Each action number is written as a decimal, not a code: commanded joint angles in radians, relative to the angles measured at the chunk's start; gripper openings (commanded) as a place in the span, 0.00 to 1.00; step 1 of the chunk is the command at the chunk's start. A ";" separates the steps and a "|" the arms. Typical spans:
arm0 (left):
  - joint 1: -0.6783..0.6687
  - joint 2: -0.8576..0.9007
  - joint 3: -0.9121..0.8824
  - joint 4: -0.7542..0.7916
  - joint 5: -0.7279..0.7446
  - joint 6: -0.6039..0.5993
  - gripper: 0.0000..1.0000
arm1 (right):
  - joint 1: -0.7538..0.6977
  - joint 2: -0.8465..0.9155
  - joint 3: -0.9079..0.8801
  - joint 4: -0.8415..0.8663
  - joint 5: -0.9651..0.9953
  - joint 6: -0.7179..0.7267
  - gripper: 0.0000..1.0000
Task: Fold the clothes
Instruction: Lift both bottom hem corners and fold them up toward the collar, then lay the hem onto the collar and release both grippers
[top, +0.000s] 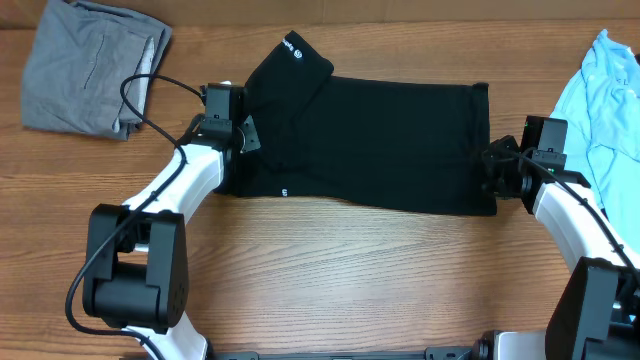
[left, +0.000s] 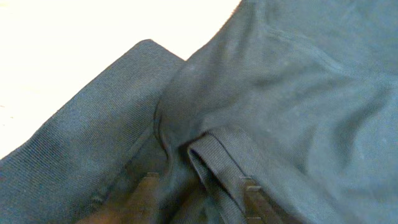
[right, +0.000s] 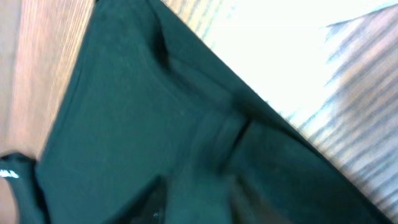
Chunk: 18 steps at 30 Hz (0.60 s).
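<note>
The black T-shirt (top: 380, 140) lies spread across the middle of the table, with one sleeve and its small white logo (top: 293, 47) folded up at the back left. My left gripper (top: 243, 133) is at the shirt's left edge. In the left wrist view its fingers (left: 199, 193) open around a ridge of black cloth (left: 280, 93). My right gripper (top: 492, 165) is at the shirt's right edge. In the right wrist view its fingers (right: 199, 202) open over a fold of the black cloth (right: 124, 106).
A grey garment (top: 95, 65) lies folded at the back left corner. A light-blue shirt (top: 610, 100) lies crumpled at the right edge. Bare wood table (top: 350, 270) shows in front of the black shirt.
</note>
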<state>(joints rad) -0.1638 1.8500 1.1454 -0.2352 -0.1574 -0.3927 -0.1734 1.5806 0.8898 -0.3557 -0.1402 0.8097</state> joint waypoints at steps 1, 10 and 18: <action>0.003 0.011 0.029 0.015 -0.034 0.032 0.68 | 0.004 0.002 0.029 0.007 0.027 -0.086 0.53; 0.000 -0.030 0.368 -0.195 0.127 0.146 0.94 | -0.041 0.002 0.418 -0.338 0.030 -0.269 0.95; -0.065 0.094 0.599 -0.134 0.211 0.354 0.90 | 0.002 0.002 0.565 -0.430 -0.040 -0.291 0.97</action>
<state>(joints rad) -0.1864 1.8622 1.6726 -0.3630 0.0006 -0.1802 -0.1963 1.5890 1.4418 -0.7666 -0.1387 0.5488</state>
